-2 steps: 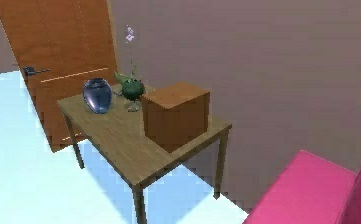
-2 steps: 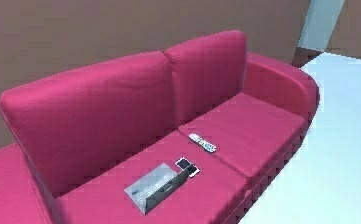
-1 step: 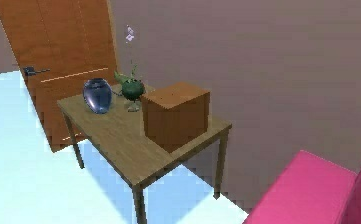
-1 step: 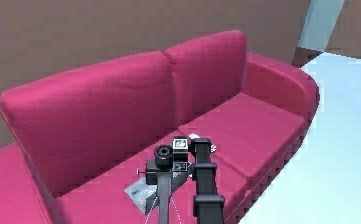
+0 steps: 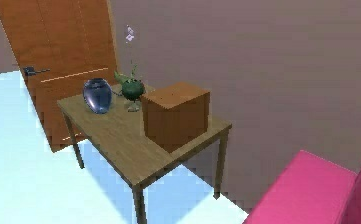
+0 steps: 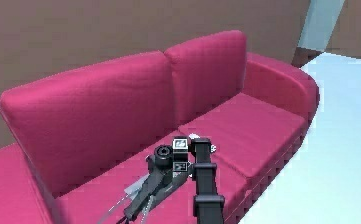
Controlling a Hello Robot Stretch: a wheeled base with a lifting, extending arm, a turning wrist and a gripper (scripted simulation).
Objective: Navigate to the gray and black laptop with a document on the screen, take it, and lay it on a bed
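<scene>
Pink sofa [image 6: 210,72] behind end effector [image 6: 129,204]

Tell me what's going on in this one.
The Stretch's arm reaches out over the seat of a pink sofa, with the gripper at the cushions; whether it holds anything cannot be told. Ahead stands a wooden table carrying a blue vase, a potted plant and a brown box, with a wooden door behind it.

Dark square arm [image 6: 207,195], thin-fingered pincer [image 6: 130,205]
</scene>
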